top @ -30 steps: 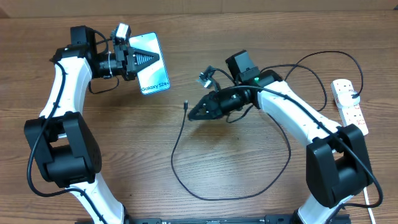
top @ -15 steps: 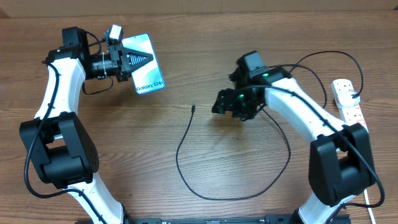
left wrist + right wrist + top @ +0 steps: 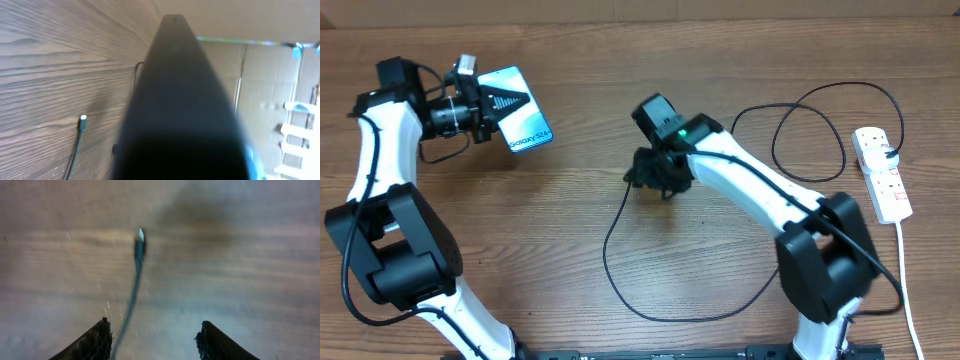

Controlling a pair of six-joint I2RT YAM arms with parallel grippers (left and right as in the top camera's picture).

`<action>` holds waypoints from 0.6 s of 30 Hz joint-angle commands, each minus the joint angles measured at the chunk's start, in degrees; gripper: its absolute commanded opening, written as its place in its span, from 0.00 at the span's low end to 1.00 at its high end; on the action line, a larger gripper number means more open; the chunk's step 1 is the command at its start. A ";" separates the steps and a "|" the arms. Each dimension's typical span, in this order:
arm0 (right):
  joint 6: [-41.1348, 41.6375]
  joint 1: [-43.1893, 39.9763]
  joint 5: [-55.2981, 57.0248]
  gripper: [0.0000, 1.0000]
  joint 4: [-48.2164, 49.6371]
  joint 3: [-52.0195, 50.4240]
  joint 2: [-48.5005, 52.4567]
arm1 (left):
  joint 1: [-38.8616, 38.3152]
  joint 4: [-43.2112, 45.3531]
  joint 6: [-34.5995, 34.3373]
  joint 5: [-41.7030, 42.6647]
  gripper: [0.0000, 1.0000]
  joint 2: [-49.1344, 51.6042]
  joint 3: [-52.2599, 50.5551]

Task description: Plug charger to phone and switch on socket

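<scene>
Now the left gripper [image 3: 508, 100] is clamped on the phone [image 3: 530, 128], at the far left over the table [image 3: 720, 260]. The right gripper [image 3: 155, 330] has its fingers apart (they hold nothing) and hangs over the plug tip of the charger [image 3: 140, 236], which lies on the table. The socket [image 3: 880, 172] lies at the right edge.

Black charger [image 3: 605, 250]; teal phone [image 3: 518, 122] screen; white socket [image 3: 880, 175]; brown wood-grain table [image 3: 520, 250].
</scene>
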 commanded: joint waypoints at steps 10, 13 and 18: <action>2.10 5.22 10.75 0.45 6.34 3.39 9.51 | -0.72 -1.60 0.39 -2.19 0.04 -2.62 0.61; 3.02 6.49 14.38 0.45 7.21 3.39 10.75 | -0.72 -1.64 0.39 -2.23 0.04 -2.62 0.61; 2.97 7.80 20.37 0.45 7.78 3.39 11.74 | -0.72 -1.64 0.39 -2.23 0.04 -2.62 0.61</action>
